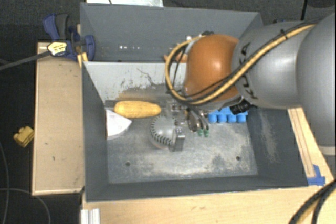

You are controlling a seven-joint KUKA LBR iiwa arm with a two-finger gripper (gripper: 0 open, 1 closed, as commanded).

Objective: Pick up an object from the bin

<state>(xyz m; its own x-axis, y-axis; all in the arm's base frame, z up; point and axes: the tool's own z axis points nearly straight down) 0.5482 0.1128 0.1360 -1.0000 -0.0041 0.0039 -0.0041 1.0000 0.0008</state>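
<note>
At the left of the grey bin [97, 139] I see a white piece [116, 124] lying flat on the floor, close to the left wall. Just beside it, a little further back, lies a yellow corn cob [137, 109] on its side. Next to the right comes a grey round thing [159, 134] with ribs along its edge, near the middle of the floor. The claw [181, 139] is low in the bin and stands at the right side of this grey thing, touching it or almost touching it; I cannot say which. Whether the claw is released or clenched I also cannot tell from here, and I see nothing clearly caught in it. A small green bit [202, 132] lies just to its right, and behind that a blue block [228, 116] with studs, partly under the orange cover [210, 68] of the wrist. The big grey arm [294, 71] reaches in from the right. In my judgement the task is about in the middle: the claw is down at one thing, the grey round one, but that thing rests on the floor. The sure grasp and the lifting out remain.
</note>
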